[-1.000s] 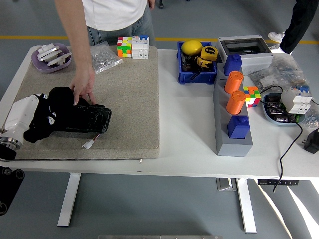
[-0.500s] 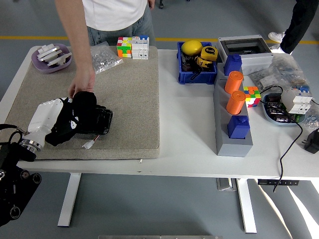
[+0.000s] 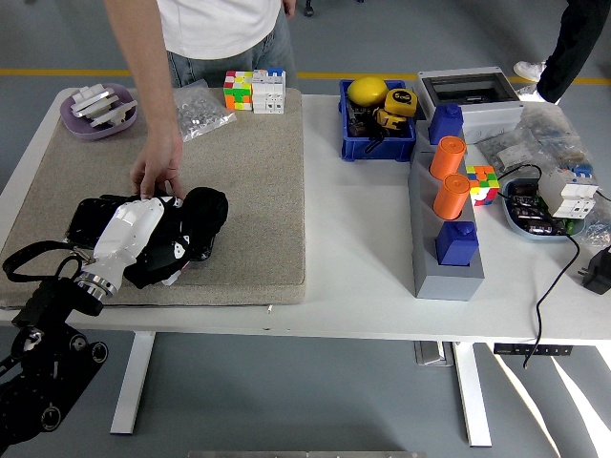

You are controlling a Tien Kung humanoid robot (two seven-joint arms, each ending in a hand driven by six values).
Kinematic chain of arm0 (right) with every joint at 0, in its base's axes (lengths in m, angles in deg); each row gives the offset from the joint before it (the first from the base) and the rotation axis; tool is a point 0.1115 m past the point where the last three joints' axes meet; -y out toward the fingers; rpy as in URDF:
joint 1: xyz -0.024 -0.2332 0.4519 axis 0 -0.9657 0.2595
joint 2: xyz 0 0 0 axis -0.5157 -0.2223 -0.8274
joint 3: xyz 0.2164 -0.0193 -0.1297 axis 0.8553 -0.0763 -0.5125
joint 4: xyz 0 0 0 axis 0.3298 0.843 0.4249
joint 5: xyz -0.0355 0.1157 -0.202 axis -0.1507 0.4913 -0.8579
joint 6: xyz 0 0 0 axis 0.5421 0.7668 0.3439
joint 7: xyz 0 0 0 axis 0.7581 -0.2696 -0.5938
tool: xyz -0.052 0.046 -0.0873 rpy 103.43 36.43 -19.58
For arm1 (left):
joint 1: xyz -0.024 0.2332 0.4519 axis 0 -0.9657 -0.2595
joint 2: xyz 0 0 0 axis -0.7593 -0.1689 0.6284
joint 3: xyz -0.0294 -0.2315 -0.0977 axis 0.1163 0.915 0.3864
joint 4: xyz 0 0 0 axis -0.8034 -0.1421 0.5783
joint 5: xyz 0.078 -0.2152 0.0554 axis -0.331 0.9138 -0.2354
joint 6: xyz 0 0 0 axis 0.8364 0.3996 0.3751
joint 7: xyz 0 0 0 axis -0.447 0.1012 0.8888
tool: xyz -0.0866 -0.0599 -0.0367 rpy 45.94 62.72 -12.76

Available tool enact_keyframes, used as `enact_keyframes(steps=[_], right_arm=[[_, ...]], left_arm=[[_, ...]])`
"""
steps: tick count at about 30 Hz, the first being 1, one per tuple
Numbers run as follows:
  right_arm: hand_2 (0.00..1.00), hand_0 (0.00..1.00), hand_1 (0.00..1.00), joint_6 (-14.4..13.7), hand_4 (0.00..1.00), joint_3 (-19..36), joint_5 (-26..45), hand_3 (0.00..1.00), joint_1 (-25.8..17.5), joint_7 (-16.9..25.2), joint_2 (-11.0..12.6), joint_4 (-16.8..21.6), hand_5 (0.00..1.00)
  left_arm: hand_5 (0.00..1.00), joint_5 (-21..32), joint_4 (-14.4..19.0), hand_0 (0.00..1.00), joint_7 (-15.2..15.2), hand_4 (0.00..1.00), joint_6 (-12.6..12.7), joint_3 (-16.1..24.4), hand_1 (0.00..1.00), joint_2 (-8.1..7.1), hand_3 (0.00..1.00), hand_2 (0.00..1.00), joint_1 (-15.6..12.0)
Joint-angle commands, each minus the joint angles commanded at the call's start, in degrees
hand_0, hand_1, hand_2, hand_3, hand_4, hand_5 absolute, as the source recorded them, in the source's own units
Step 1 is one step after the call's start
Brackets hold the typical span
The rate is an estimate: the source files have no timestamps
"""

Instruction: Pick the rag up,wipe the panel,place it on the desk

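From where I stand, the left hand (image 3: 143,243) comes in low from the left corner and lies over the panel (image 3: 95,218), a flat black slab on the mat (image 3: 248,181). Its white-backed hand presses a black rag (image 3: 200,215) down; the rag bulges out past the fingertips toward the right. The fingers themselves are buried under the cloth, so I cannot tell how they are set, though the rag seems caught beneath the palm. The panel's long axis runs left to right, and most of its bare face lies to the left of the rag, behind the wrist. So I'd judge the next stroke has to draw back leftward along that length. A person's hand (image 3: 158,172) rests on the panel's far edge, apparently steadying it. The right arm is nowhere in sight.
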Motion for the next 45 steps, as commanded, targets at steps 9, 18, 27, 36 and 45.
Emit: enact_keyframes(steps=[9, 18, 27, 36, 45], right_arm=[[0.669, 0.771, 0.611, 0.0, 0.993, -0.2, 0.1, 0.571, -0.1, -0.1, 0.0, -0.2, 0.485], [0.67, 0.771, 0.611, 0.0, 0.993, -0.2, 0.2, 0.571, -0.1, -0.2, -0.1, -0.1, 0.484], [0.67, 0.771, 0.612, -0.1, 0.993, -0.2, 0.1, 0.571, -0.1, -0.2, -0.1, 0.0, 0.483], [0.671, 0.771, 0.61, -0.2, 0.993, -0.1, 0.1, 0.571, 0.0, -0.2, -0.1, 0.0, 0.483], [0.67, 0.771, 0.611, -0.1, 0.993, 0.1, 0.0, 0.57, 0.1, -0.2, -0.2, -0.2, 0.482]], left_arm=[[0.002, -0.8, 1.6, 0.262, -0.7, 0.002, -0.1, -0.4, 0.162, 0.24, 0.371, 0.557, 0.1], [0.002, -0.2, -1.3, 0.275, 0.0, 0.002, -0.1, 3.8, 0.179, 0.12, 0.376, 0.553, -0.2], [0.002, 0.5, -4.9, 0.294, 1.4, 0.002, -0.2, 8.8, 0.191, -0.68, 0.376, 0.553, -0.2], [0.002, 0.2, -8.5, 0.294, 1.6, 0.002, -0.2, 13.8, 0.195, -1.75, 0.379, 0.55, 0.0], [0.002, -0.3, -10.3, 0.294, 1.6, 0.002, 0.1, 19.4, 0.196, -1.38, 0.379, 0.548, -0.3]])
